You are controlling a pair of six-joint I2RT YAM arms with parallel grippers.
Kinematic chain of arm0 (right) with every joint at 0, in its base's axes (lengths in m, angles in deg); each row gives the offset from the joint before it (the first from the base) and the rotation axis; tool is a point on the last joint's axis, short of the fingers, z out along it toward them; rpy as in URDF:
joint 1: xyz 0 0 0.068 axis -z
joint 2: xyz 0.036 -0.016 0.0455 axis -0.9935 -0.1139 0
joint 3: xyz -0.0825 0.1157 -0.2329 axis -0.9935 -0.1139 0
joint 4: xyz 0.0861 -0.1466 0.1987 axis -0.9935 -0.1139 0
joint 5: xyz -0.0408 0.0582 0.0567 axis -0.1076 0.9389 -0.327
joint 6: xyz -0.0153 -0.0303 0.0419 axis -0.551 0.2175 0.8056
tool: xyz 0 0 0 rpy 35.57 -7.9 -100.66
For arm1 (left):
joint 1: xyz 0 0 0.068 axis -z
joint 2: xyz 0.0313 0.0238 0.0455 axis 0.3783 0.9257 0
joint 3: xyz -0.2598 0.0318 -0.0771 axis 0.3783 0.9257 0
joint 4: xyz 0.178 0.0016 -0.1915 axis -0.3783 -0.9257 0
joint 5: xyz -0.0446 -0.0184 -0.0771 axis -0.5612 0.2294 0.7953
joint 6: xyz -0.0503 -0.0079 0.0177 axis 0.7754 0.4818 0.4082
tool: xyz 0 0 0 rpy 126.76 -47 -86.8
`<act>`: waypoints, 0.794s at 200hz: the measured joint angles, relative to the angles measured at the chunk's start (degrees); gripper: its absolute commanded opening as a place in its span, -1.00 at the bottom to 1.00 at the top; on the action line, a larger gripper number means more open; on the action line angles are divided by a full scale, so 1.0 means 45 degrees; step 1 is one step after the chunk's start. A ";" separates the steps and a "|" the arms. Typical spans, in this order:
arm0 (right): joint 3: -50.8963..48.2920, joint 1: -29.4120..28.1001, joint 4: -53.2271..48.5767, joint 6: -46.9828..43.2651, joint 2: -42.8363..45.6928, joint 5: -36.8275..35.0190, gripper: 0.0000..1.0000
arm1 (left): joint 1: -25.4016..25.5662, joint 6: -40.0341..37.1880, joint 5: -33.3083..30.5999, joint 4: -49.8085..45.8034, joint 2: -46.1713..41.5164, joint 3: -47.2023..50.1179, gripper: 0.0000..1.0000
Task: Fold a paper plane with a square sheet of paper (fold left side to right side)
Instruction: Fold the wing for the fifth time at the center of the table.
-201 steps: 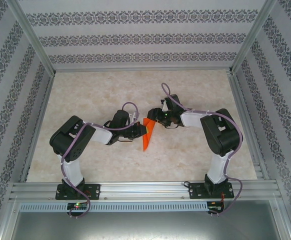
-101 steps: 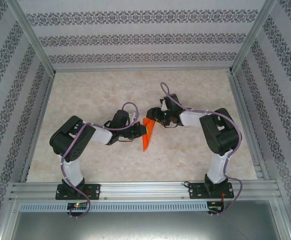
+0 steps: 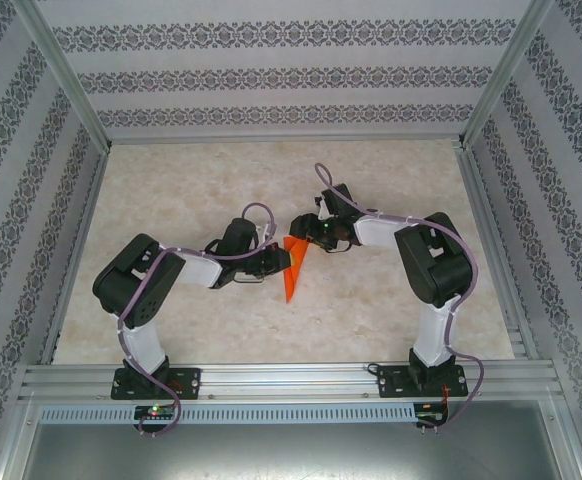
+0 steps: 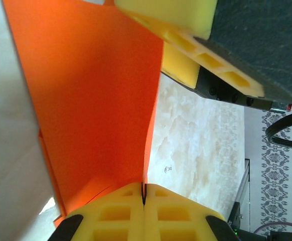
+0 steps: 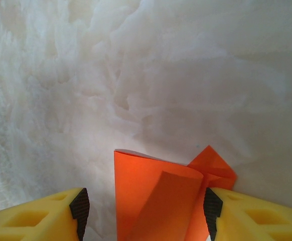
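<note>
Now my left gripper [image 4: 143, 195] is pinched tight on the orange paper [image 4: 91, 100], folded and upright on the table [image 3: 391, 310] between the arms. My right gripper [image 5: 145, 207] stands open, fingers straddling the paper's edge.

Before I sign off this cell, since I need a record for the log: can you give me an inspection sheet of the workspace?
Surface: pale marbled tabletop, no stains seen.
Job's things: orange paper, folded into a narrow wedge, tip toward the arm bases.
Clutter: one tiny speck on the table, too small to identify.
Jaws: left jaws shut on the paper's edge; right jaws open, paper between them.
Cables: purple cables run along both arms.
Surroundings: patterned walls, aluminium frame rail.
</note>
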 measured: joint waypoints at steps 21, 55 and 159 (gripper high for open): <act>0.0058 -0.0019 -0.0112 -0.0102 -0.0024 0.0000 0.28 | -0.0146 -0.0301 0.0000 -0.0427 -0.0092 -0.0044 -0.99; 0.0126 -0.0087 -0.0228 -0.0253 -0.0034 -0.0131 0.29 | -0.0257 -0.0670 0.0058 -0.0869 -0.0092 -0.0257 -0.99; 0.0180 -0.0146 -0.0355 -0.0481 -0.0034 -0.0233 0.29 | -0.0495 -0.1258 0.0209 -0.1365 0.0471 -0.0544 -0.99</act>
